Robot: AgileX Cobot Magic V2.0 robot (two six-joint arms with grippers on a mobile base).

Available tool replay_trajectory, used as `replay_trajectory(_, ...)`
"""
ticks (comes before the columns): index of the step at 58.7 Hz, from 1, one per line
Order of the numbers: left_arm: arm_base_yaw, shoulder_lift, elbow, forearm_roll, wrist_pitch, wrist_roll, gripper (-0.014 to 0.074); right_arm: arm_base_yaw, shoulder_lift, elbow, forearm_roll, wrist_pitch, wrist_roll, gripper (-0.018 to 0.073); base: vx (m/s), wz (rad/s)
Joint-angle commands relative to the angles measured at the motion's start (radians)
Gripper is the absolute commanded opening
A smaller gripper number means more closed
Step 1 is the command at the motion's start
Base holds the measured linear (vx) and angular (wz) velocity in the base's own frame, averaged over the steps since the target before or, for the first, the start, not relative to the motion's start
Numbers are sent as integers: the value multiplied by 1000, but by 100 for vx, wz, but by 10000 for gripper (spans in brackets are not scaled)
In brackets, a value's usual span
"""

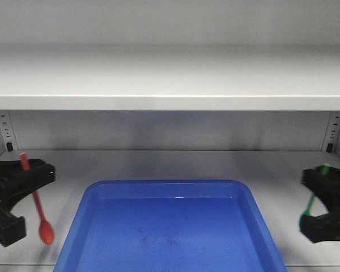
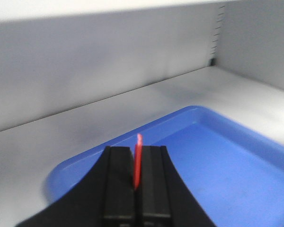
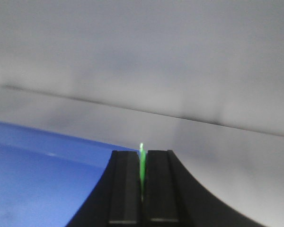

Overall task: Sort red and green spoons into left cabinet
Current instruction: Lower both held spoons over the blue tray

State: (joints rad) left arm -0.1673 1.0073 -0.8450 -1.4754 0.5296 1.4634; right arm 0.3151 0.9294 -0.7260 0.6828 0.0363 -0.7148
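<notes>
To either side of the blue tray (image 1: 170, 226), the red spoon (image 1: 37, 201) is pinched by the left gripper (image 2: 137, 156), the green spoon (image 1: 313, 201) by the right gripper (image 3: 142, 156).

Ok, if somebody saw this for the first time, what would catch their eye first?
A big blue tray sits in the middle of the lower grey shelf. To its left, the left hand pinches a bright red spoon that hangs tilted, bowl down. To its right, the right hand pinches a bright green spoon.
</notes>
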Motion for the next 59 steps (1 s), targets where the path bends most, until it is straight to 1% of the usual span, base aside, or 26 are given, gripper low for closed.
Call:
replay_trajectory(1,-7,21,-37,-183,42,119,0,55,32,-63,-3,-55,-39,-1,0,0)
replay_trajectory(3,-15,40,-37,-231,60,153,0,79,52,-75,-3,-59,-51,-1,0,0)
replay_trajectory(8,-42,81,-37,-295,88,224,0,139,104,-103,-3,-88,-68,-1,0,0)
replay_trajectory(12,-70,113,-37,-327,91,270,0,179,146,-125,-3,-115,-79,-1,0,0)
replay_trajectory(15,-90,136,-43,-327,87,288,0,202,178,-142,-3,-129,-79,-1,0,0)
replay_trajectory(26,-162,235,-116,-327,67,290,0,273,309,-233,-3,-135,-79,-1,0,0)
replay_trajectory(39,-232,373,-239,-327,58,290,0,287,375,-284,0,-150,-78,-1,0,0)
replay_trajectory(48,-258,454,-317,-327,69,286,0,287,376,-284,0,-169,-79,-1,0,0)
replay_trajectory(59,-264,468,-328,-324,75,282,1,287,376,-284,0,-172,-79,-1,0,0)
